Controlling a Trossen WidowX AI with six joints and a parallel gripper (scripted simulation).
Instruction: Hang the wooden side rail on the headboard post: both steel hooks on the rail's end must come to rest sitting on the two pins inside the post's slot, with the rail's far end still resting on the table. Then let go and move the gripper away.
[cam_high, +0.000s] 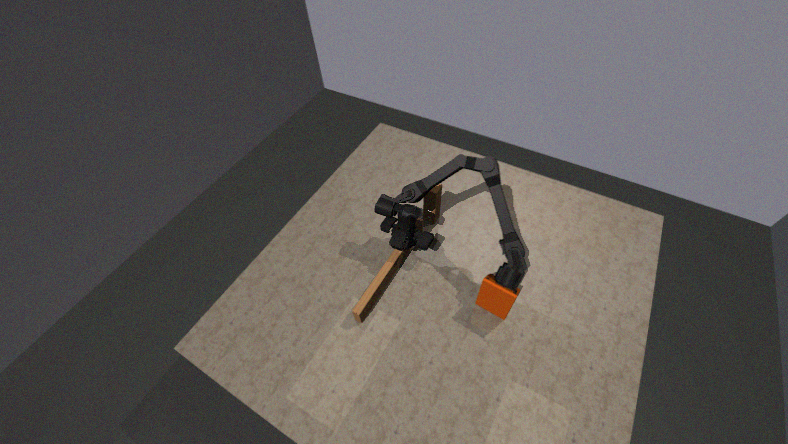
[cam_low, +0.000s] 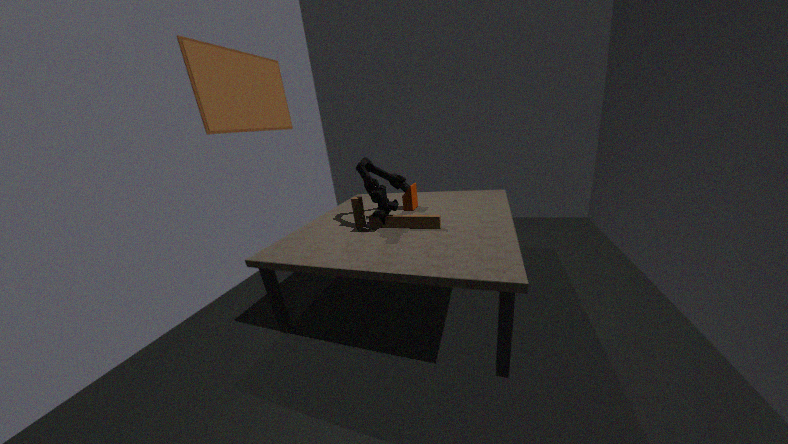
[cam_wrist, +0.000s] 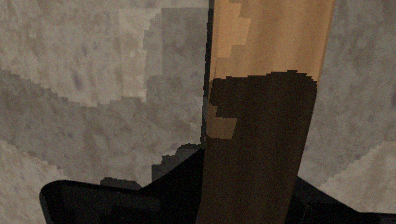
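The wooden side rail (cam_high: 377, 286) (cam_low: 413, 221) (cam_wrist: 270, 45) lies along the table, its far end pointing away from the post. The headboard post (cam_high: 432, 205) (cam_low: 358, 213) stands upright just beyond the rail's other end, with a small gap seen in the exterior view. My gripper (cam_high: 409, 247) (cam_low: 378, 218) (cam_wrist: 230, 158) is shut on the rail near its post end, with a black finger on each side of the wood. The rail looks level and low on the table. The hooks and the pins in the slot cannot be made out.
The arm's orange base block (cam_high: 497, 297) (cam_low: 410, 197) stands on the table (cam_high: 584, 330) (cam_low: 474, 248) to one side of the rail. The arm arches from it past the post, with its upper links near the post's top. A brown board (cam_low: 237, 88) hangs on the wall.
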